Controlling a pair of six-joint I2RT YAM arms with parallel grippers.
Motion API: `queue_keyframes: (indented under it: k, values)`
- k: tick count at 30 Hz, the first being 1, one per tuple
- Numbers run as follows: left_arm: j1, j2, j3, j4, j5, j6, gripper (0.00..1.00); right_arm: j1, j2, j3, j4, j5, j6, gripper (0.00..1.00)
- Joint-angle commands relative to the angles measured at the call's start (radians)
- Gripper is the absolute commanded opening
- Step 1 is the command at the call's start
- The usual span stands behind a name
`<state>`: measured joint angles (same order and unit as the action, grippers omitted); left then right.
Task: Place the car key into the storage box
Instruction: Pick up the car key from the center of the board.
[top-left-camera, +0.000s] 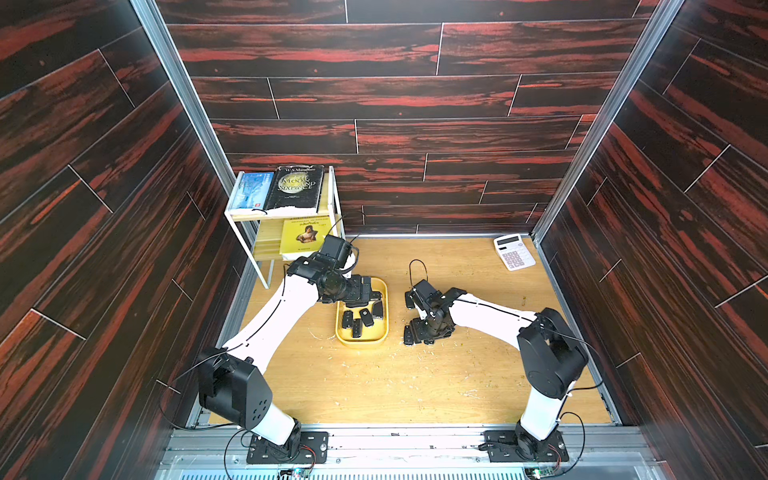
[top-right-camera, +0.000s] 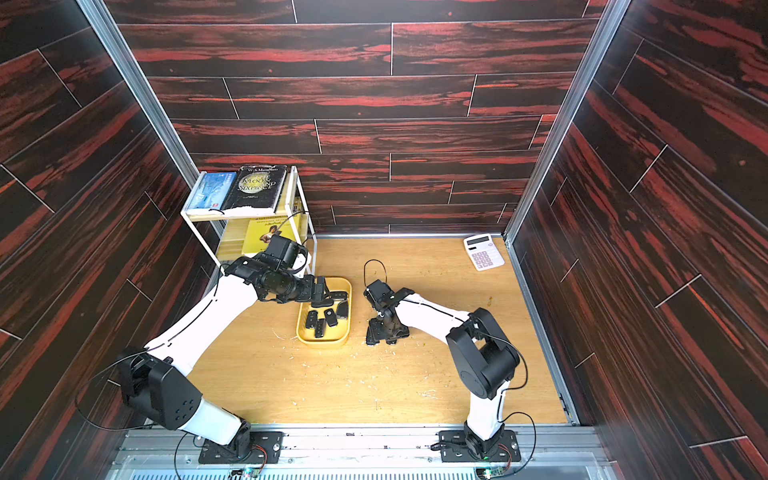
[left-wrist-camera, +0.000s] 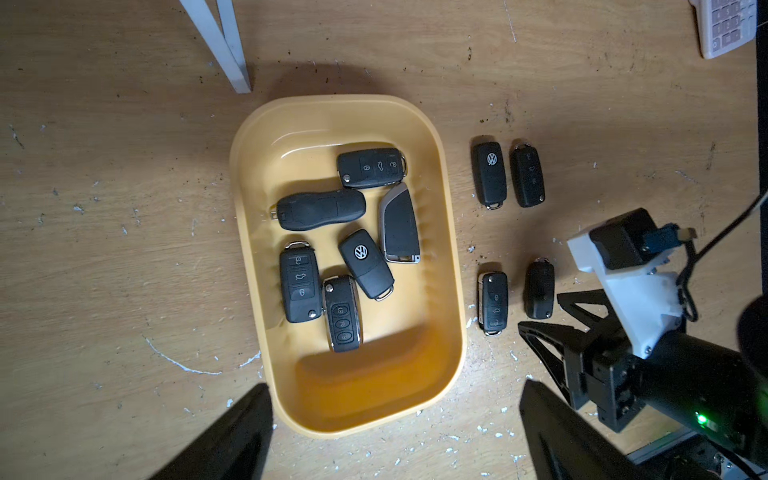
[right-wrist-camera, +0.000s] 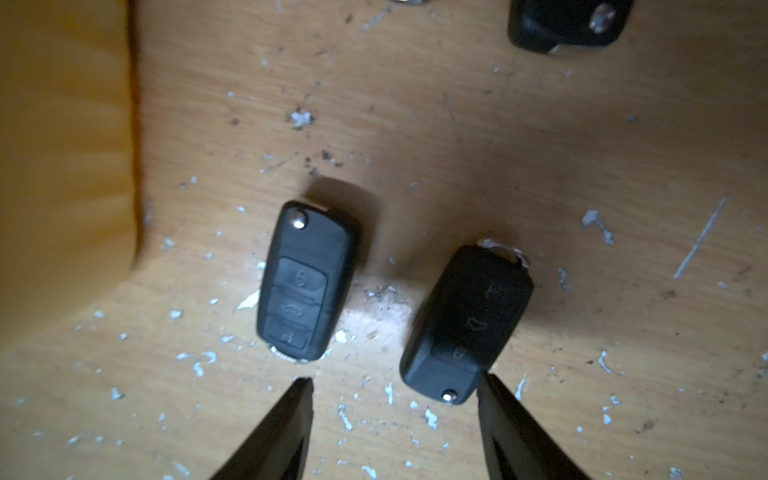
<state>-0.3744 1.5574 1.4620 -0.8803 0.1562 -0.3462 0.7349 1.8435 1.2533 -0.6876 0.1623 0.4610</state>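
Looking down, I saw the car key (right-wrist-camera: 467, 324) lying flat on the counter (right-wrist-camera: 457, 124), lower right of the frame, near the storage box (right-wrist-camera: 62, 166). The right end effector (right-wrist-camera: 395, 379) was half open, holding nothing. The key looked light, hard and slippery; I'd pinch its long sides.

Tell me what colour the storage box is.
Plain yellow, with no pattern. The storage box shows best in the left wrist view.
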Motion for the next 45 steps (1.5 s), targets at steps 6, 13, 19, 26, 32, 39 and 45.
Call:
queue_keyframes:
  k: [6, 13, 19, 26, 32, 39, 45]
  values:
    - [0.000, -0.008, 0.017, -0.026, -0.016, 0.019, 0.97, -0.003, 0.007, -0.023, 0.014, 0.139, 0.074, 0.68]
    - [0.000, -0.010, 0.021, -0.031, -0.019, 0.018, 0.96, -0.004, 0.066, 0.010, 0.004, 0.119, 0.082, 0.67]
    - [0.001, -0.016, 0.026, -0.034, -0.021, 0.024, 0.96, -0.005, 0.080, 0.011, 0.008, 0.109, 0.085, 0.61]
    - [0.000, -0.016, 0.021, -0.022, -0.015, 0.022, 0.96, -0.004, 0.083, 0.017, 0.010, 0.101, 0.078, 0.40]
    - [0.000, -0.035, -0.006, 0.006, -0.007, 0.021, 0.96, -0.004, 0.070, 0.014, 0.007, 0.099, 0.074, 0.33]
    - [-0.001, -0.097, -0.055, 0.121, 0.198, 0.050, 0.98, -0.014, -0.072, 0.074, -0.012, -0.022, 0.024, 0.37]
    - [-0.024, -0.308, -0.270, 0.458, 0.185, 0.114, 0.99, -0.087, -0.193, 0.223, -0.093, -0.338, -0.029, 0.38]
